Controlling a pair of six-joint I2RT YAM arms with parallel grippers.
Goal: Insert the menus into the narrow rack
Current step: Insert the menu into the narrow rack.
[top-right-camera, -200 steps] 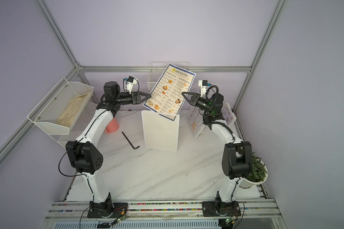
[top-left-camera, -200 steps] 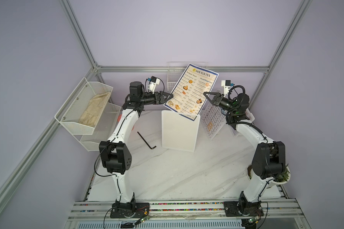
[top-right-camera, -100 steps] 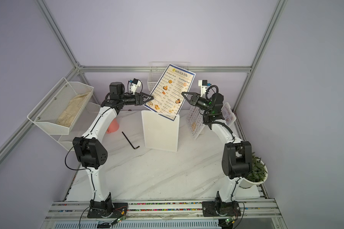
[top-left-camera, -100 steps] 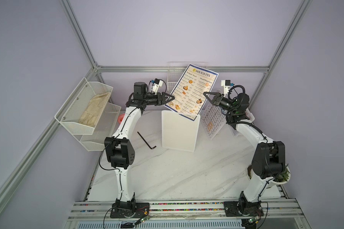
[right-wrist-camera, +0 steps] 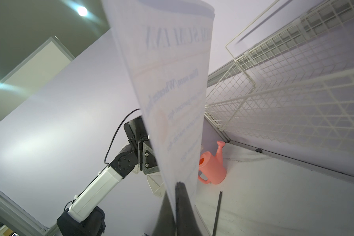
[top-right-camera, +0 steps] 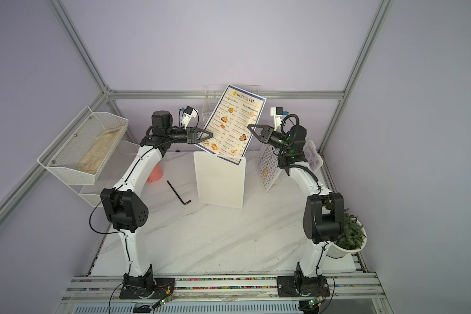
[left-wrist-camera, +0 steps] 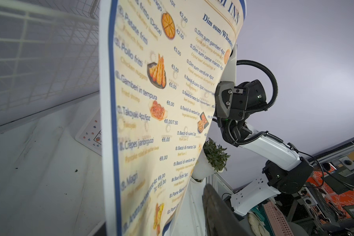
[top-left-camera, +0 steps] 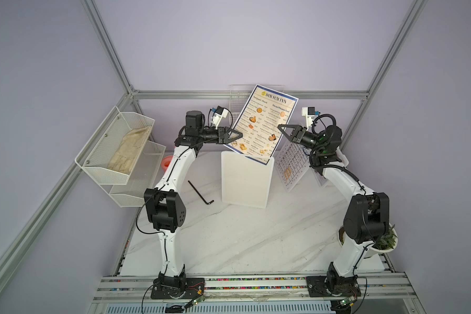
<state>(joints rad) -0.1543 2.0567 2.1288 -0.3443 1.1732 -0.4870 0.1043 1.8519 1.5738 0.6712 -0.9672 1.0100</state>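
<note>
The DIM SUM INN menu (top-left-camera: 263, 122), a light, bendy sheet, is hanging tilted above the counter's (top-left-camera: 229, 239) back edge before the wire rack (top-left-camera: 235, 106), wanting a pinch on each side edge. The right tool (top-left-camera: 280, 127) is clamping its right edge; the left tool (top-left-camera: 239, 134), jaws half-open and narrower than a second ago, is straddling the left edge

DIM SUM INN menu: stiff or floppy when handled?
Probably semi-stiff: DIM SUM INN menu stands raised, pinched at one edge by the right fingers, yet bows in the wrist views. Likely thin, light: print shows through its back.
</note>
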